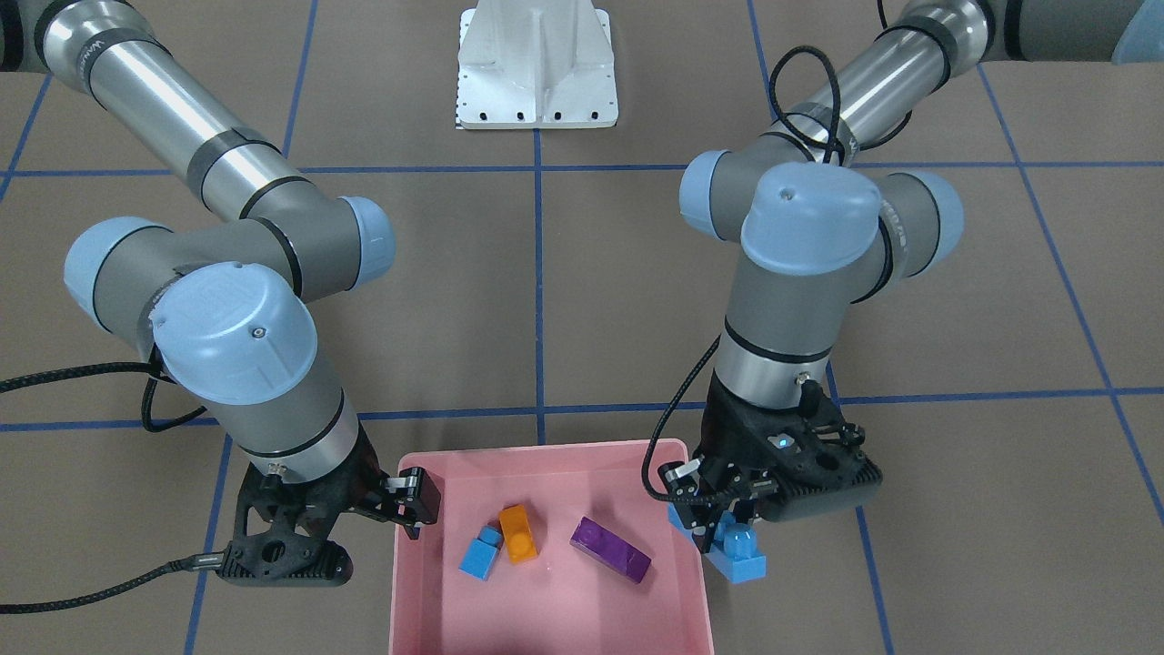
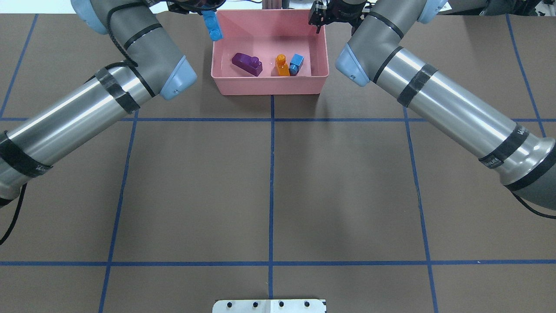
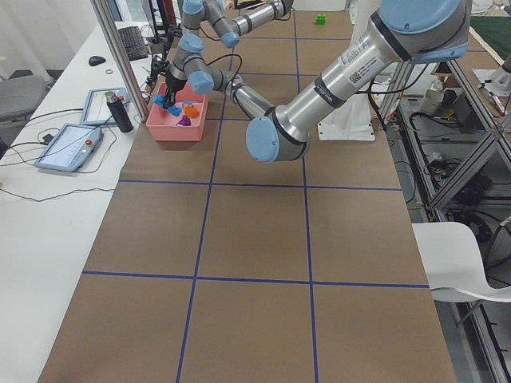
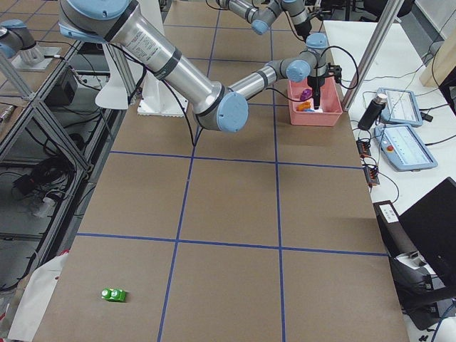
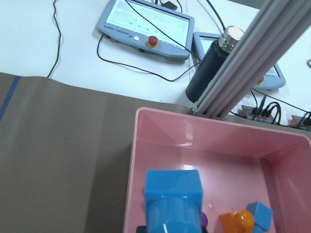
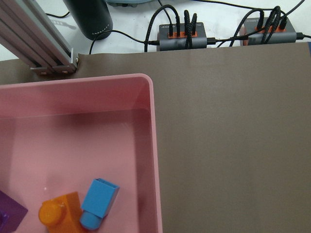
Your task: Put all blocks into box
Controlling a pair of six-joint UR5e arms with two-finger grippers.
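Observation:
The pink box stands at the table's far edge. In it lie the long purple block, the orange block and the small blue block, the last two touching. My left gripper is shut on the long blue block and holds it raised at the box's left rim. My right gripper looks open and empty above the box's right rim. The green block lies far off on the table, near its right end.
A black bottle, an aluminium post and tablets stand just beyond the box on the white desk. Cable hubs lie there too. The white robot base is at the near table edge.

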